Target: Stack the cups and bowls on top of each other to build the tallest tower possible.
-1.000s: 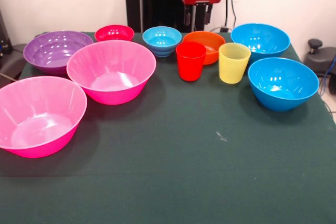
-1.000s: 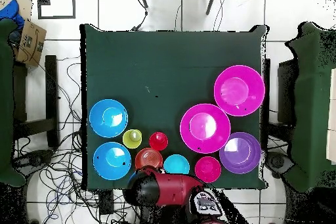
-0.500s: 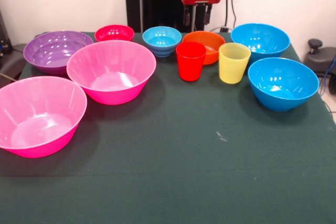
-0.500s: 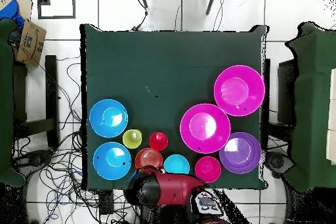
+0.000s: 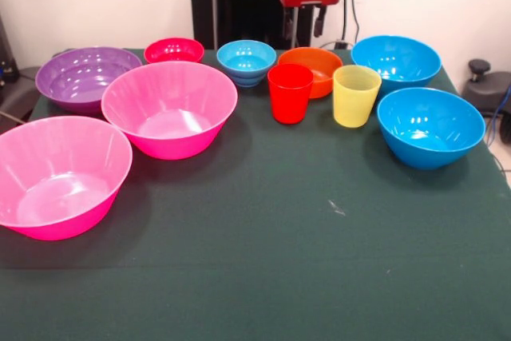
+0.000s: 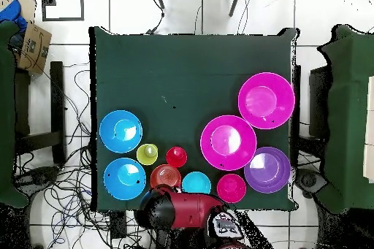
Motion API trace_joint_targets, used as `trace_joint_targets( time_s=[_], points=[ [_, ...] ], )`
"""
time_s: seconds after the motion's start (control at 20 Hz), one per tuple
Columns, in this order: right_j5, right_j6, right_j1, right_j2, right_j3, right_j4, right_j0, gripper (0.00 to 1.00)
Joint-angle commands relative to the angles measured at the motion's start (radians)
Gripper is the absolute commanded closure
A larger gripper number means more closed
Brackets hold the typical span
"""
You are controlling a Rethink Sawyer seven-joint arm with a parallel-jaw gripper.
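Nothing is stacked: the cups, red (image 5: 290, 93) and yellow (image 5: 355, 95), and the bowls are set apart on the desk (image 5: 263, 261). The gripper (image 5: 306, 26) is held above the orange bowl (image 5: 316, 68), jaws seemingly parted, nothing held.

**Front view: nothing stacked, gripper high at the back**

All pieces sit separately and upright on the green table (image 5: 263, 277).

Back row, left to right: purple bowl (image 5: 84, 77), small red bowl (image 5: 174, 50), small light-blue bowl (image 5: 246, 61), small orange bowl (image 5: 313, 65), large blue bowl (image 5: 396, 59).

Red cup (image 5: 290, 93) is just in front of the orange bowl, overlapping its left edge. Yellow cup (image 5: 355, 95) is just beside the red one, small gap between them.

Second blue bowl (image 5: 430, 127) is in front of the first. Two pink bowls on the left: one mid-table (image 5: 169, 108), one nearest the camera (image 5: 60, 175).

Gripper (image 5: 306, 21) hangs above the orange bowl, clear of it. Fingers apart, nothing held.
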Motion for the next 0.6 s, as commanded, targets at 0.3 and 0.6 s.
trace_joint_targets(
  time_s=[0.3,0.6],
  points=[
    [-0.113,0.189,0.063,0.02,-0.025,-0.003,0.088,0.0],
    [-0.13,0.166,0.126,0.022,-0.052,-0.031,0.108,0.0]
  ],
)
